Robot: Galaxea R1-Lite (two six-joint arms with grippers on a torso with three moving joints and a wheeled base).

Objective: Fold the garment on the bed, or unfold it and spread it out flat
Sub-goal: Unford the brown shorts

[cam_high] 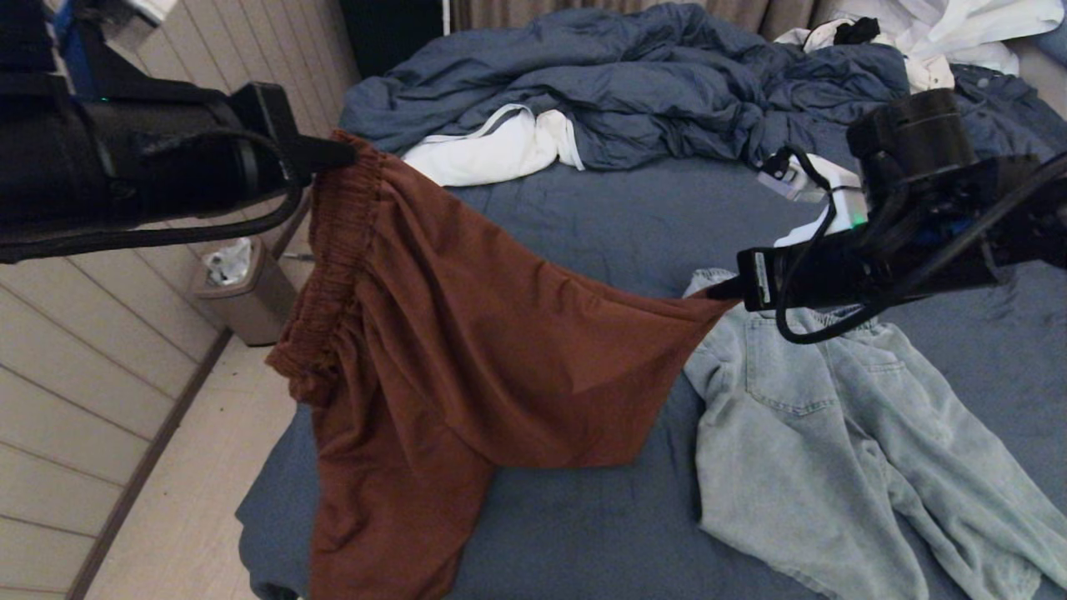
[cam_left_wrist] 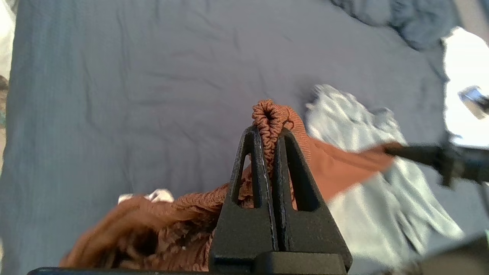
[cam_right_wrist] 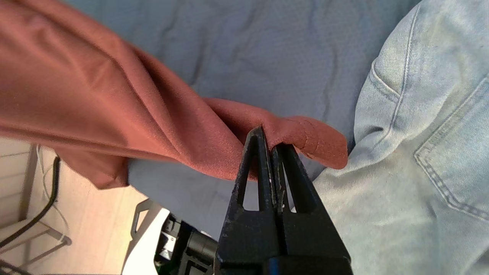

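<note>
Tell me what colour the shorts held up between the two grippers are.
Rust brown shorts, clearest in the head view.

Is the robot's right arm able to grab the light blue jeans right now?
Probably not yet. The right gripper is shut on a corner of the brown shorts, so its fingers are busy. The jeans lie uncovered on the bed just beneath it, so letting go first should free the way.

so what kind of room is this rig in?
Most likely a bedroom: a wide bed with a slate-blue sheet, a rumpled blue duvet at its far end, and clothes like the light denim jeans lying on it.
</note>
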